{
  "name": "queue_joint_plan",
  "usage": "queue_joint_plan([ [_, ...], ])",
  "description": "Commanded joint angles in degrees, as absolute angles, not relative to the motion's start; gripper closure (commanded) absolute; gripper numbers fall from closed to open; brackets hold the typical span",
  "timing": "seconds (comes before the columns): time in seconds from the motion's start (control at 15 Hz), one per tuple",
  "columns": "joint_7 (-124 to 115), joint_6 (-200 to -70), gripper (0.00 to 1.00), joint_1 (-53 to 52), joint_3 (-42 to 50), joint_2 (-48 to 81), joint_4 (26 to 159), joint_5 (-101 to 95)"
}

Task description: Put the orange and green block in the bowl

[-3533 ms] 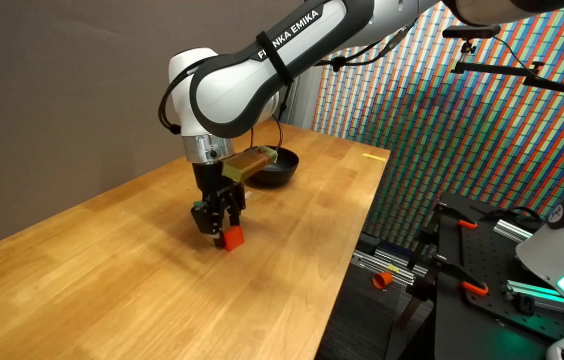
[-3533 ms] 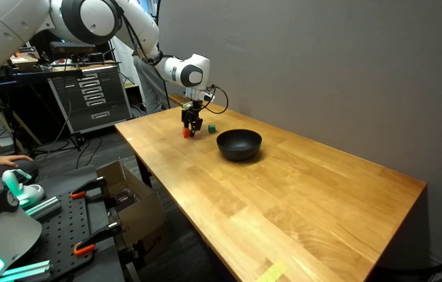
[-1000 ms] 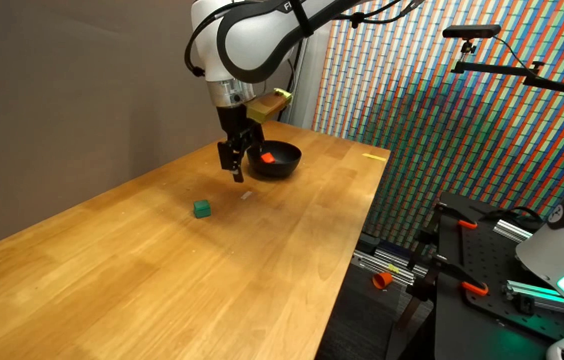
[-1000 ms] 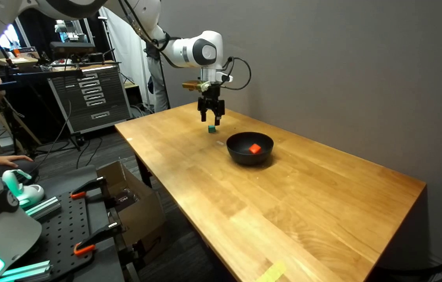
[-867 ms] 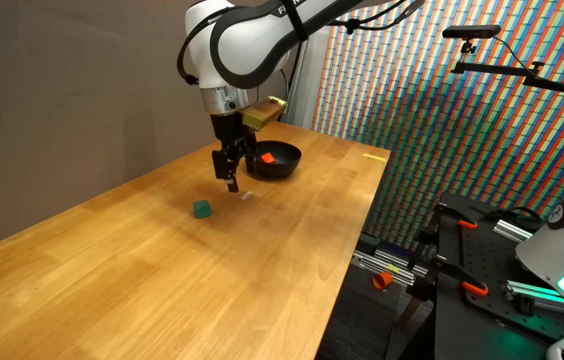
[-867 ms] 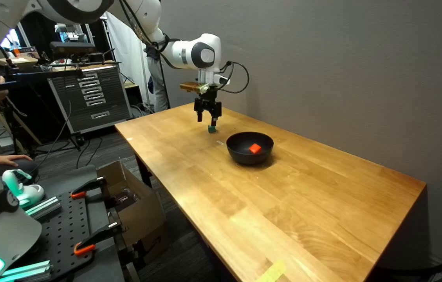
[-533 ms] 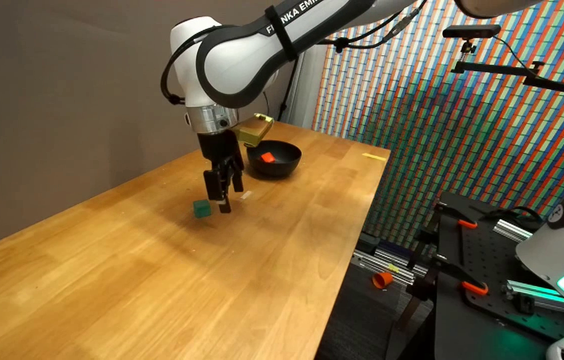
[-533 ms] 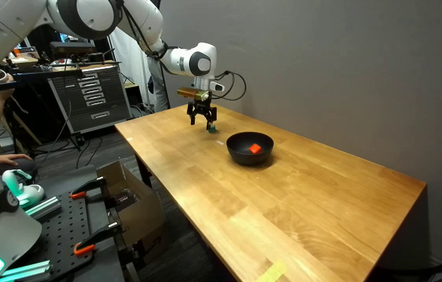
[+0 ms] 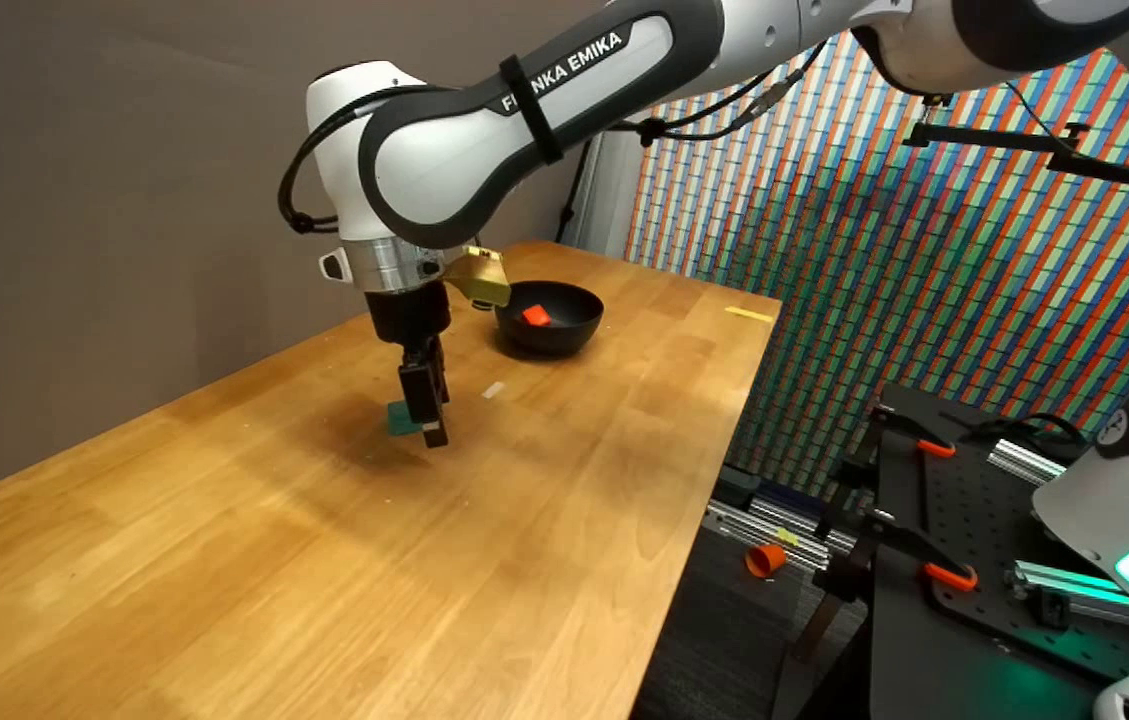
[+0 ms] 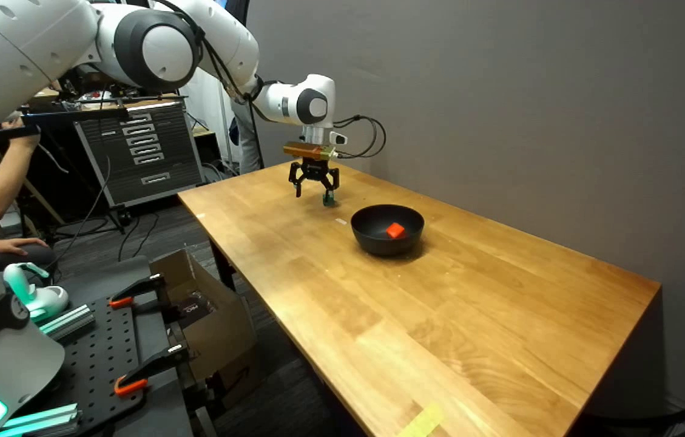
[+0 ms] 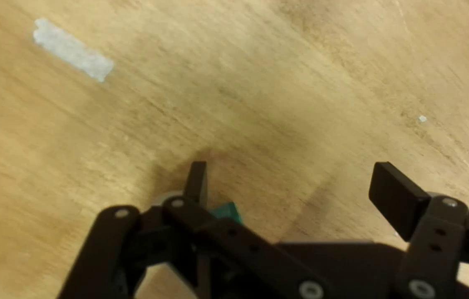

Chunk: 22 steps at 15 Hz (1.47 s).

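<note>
Wrist view: claw (image 11: 294,187) spread wide, holding nothing; green block (image 11: 227,210) mostly hidden by the finger linkage at left, only a corner visible. Both exterior views: green block on the counter (image 10: 469,303), close under the claw, impossible to tell whether touching a fingertip; orange block (image 10: 395,230) inside the bowl (image 10: 378,246), hence task judged about half done. Likely faults from here: descent without sideways correction, landing a fingertip on top of the green block and tipping or shoving it; closing from so off-centre a stance, pinching air or only a corner; correction made too low, sweeping the block along the surface; later, release from too great a height, with a bounce off the orange block. Surface and room: wooden counter with a white tape scrap (image 9: 492,390) between green block and bowl, and yellow tape (image 10: 421,422) at the near end; plain grey wall (image 10: 469,133) along the far edge; multicoloured panel (image 9: 774,220) well beyond the counter; metal drawer cabinet (image 10: 148,152) at far left, with cardboard box (image 10: 221,340) nearer; person's forearm (image 10: 5,176) at left.
</note>
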<state>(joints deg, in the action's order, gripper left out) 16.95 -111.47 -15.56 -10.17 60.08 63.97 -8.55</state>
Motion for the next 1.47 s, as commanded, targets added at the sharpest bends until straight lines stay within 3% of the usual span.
queue_joint_plan([
  [0.0, 21.97, -109.72, 0.00, -17.81, -7.52, 64.72, 55.23, -13.65],
  [0.67, 27.31, -110.08, 0.00, -18.90, -7.52, 71.85, 44.27, -14.45],
  [0.73, 27.34, -110.30, 0.25, -19.18, -7.22, 72.44, 43.40, -14.70],
  [0.8, 26.88, -110.00, 0.26, -19.26, -7.12, 72.87, 42.72, -14.50],
  [1.27, 24.44, -106.28, 0.81, -19.01, -6.72, 71.83, 42.12, -14.93],
  [1.4, 22.33, -104.44, 0.86, -18.93, -5.81, 70.80, 42.15, -15.14],
])
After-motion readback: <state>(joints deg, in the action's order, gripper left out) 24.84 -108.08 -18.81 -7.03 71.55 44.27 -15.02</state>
